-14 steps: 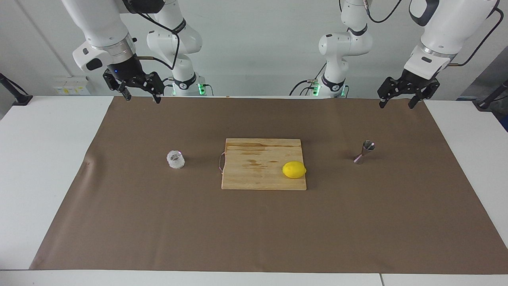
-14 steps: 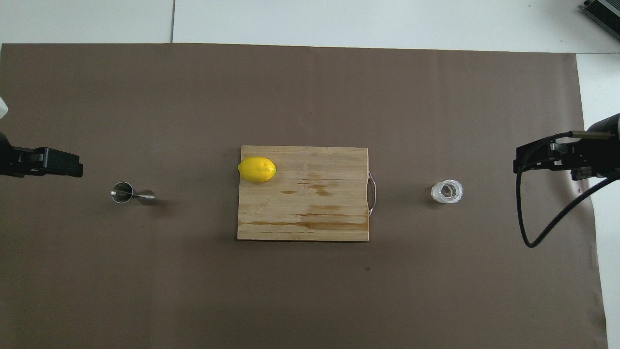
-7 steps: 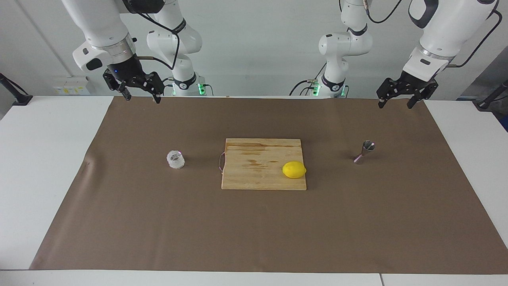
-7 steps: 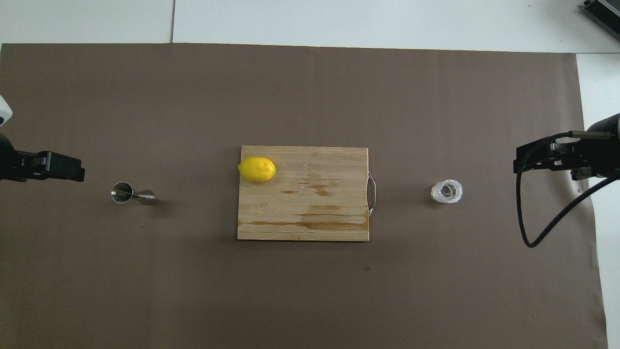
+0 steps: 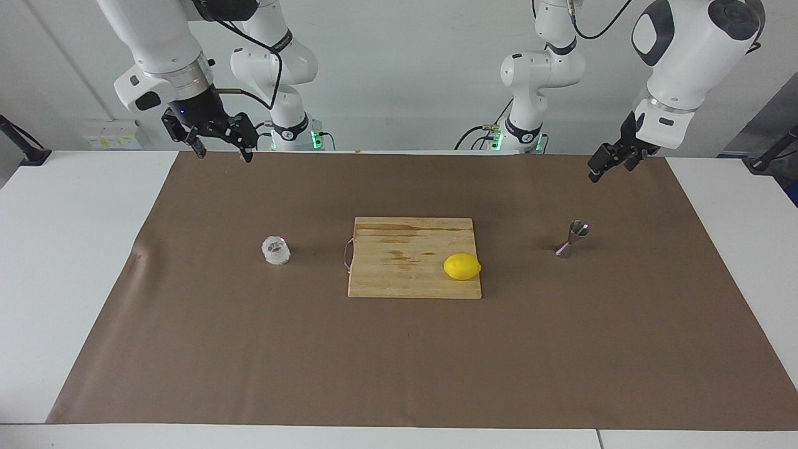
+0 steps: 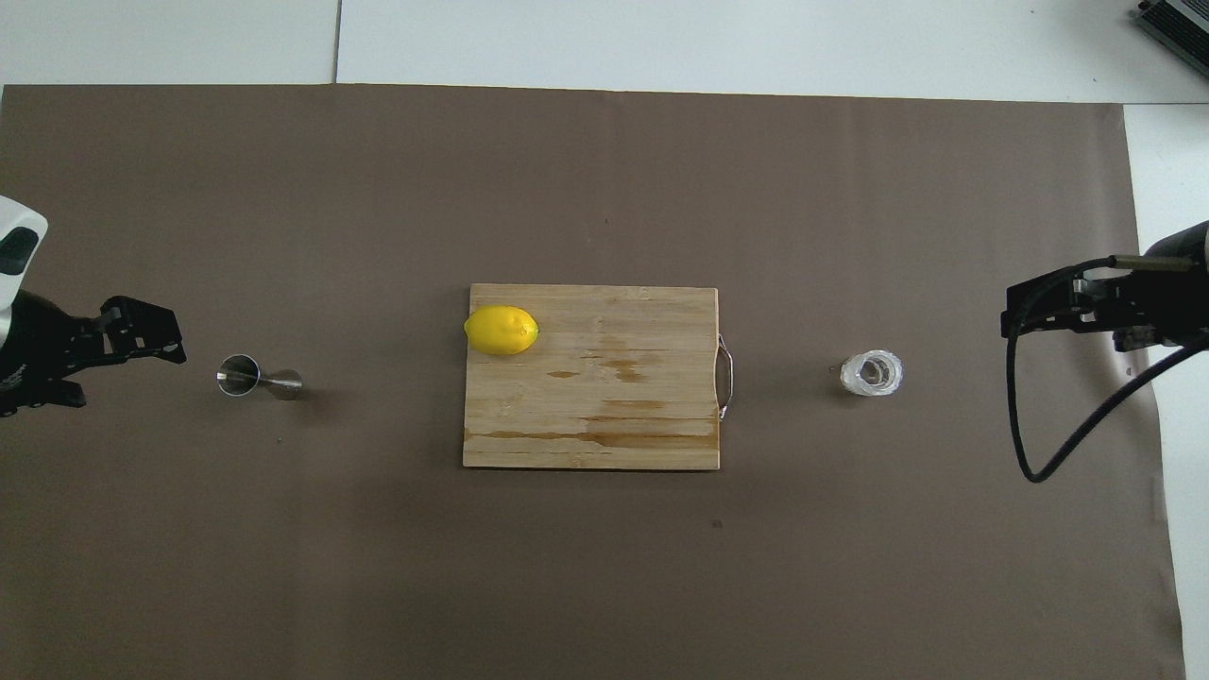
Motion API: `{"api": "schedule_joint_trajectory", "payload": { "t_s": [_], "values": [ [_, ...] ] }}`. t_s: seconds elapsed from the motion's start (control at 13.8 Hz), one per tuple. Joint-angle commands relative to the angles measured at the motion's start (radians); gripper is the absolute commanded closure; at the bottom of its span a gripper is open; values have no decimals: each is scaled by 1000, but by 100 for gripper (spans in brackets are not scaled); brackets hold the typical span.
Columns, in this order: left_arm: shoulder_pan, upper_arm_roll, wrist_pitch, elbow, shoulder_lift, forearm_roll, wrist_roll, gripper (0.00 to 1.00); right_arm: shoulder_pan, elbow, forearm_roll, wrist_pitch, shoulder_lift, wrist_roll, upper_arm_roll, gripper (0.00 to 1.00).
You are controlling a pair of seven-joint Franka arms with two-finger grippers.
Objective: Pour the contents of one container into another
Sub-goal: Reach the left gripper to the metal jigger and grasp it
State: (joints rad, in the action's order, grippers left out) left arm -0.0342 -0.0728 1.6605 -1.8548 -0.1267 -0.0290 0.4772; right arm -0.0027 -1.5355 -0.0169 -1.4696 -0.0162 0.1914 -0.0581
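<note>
The clear faceted glass cup (image 5: 275, 251) stands upright on the brown mat toward the right arm's end of the table; it also shows in the overhead view (image 6: 871, 373). The shiny metal hourglass jigger (image 5: 572, 239) stands toward the left arm's end, and shows in the overhead view (image 6: 255, 378) too. My right gripper (image 5: 224, 154) is open and empty, raised over the mat's edge nearest the robots. My left gripper (image 5: 610, 169) is open and empty, partly turned and raised over the mat near the jigger, clear of it.
A wooden cutting board (image 5: 399, 249) with a metal handle lies mid-table between the cup and the jigger. A yellow lemon (image 5: 462, 267) sits on the board's corner toward the jigger. A brown mat (image 5: 399, 362) covers the white table.
My left arm's wrist has turned, so its two fingers now show apart in the overhead view, and it has shifted slightly toward the jigger. The right arm, cup, jigger and lemon have not moved.
</note>
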Motion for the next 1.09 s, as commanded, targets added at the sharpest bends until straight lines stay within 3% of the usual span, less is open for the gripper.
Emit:
{"api": "schedule_joint_trajectory", "payload": {
  "t_s": [0.0,0.29,0.58,1.01],
  "values": [
    [-45,-2,103,-72,15,-49,174,0,-3,-9,-6,-11,-5,16,-3,0],
    [-61,-2,188,-109,102,-121,395,0,-3,-9,-6,-11,-5,17,-3,0],
    [-90,-2,364,-248,102,-189,478,0,-5,-9,-6,-5,-5,16,-3,0],
    [-92,-2,458,-319,107,-230,521,0,-5,-9,-6,-5,-5,14,-3,0]
  ]
}}
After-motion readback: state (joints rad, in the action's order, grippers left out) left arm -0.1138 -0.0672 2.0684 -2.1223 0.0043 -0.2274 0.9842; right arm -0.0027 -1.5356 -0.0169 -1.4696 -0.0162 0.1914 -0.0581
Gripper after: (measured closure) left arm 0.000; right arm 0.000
